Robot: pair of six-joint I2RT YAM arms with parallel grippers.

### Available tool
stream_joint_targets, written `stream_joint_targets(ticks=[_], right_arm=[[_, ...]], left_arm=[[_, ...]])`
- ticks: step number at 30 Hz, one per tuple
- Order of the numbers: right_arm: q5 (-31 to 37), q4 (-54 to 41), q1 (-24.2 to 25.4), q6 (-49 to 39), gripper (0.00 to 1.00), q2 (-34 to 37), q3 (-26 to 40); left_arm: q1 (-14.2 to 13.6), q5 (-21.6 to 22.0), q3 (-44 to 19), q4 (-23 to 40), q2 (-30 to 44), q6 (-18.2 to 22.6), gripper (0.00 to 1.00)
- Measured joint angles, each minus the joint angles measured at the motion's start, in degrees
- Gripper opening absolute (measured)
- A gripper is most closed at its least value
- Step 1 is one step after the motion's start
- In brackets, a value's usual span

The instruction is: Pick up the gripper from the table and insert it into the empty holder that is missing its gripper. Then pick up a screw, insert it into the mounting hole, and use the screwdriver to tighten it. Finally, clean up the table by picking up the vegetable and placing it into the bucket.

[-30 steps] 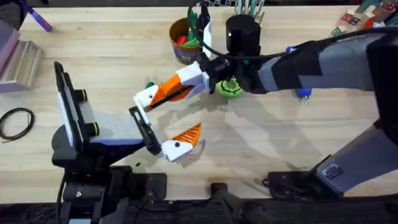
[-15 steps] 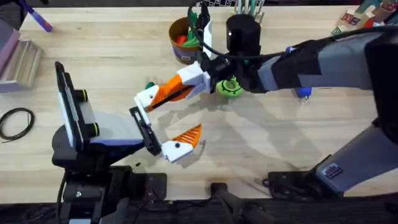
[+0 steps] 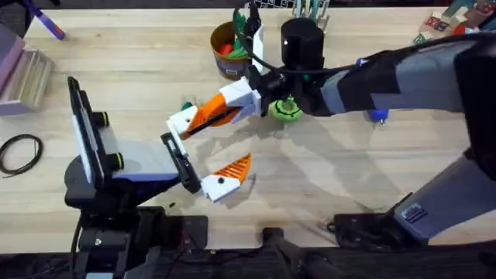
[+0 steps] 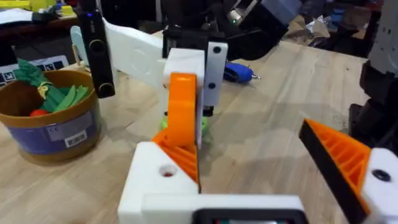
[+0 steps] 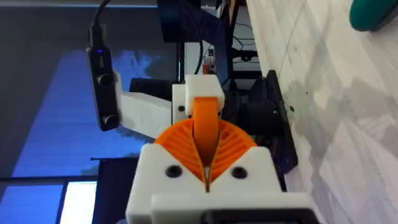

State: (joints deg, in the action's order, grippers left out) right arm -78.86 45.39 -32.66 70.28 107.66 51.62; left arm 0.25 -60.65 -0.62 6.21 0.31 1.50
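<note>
right gripper [image 3: 186,122] is shut and empty, pads pressed together, just above the holder [image 4: 160,180] on the left gripper [image 3: 225,180]; left's fingers spread; part looks light, rigid, slick plastic, so I'd take hold mid-wedge, base free; seating slot hidden behind the wedge; mounting hole barely legible

Bright, even light — soft shadows, bg blurred
</note>
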Motion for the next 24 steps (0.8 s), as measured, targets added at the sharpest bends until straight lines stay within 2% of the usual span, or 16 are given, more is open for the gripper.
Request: stream_joint_targets(ticks=[24], right_arm=[[1.08,0.00,-0.40,0.02,0.008,0.00,0.15]], left_arm=[[0.00,0.66,0.00,-0.06,0.01,-0.02,0.985]])
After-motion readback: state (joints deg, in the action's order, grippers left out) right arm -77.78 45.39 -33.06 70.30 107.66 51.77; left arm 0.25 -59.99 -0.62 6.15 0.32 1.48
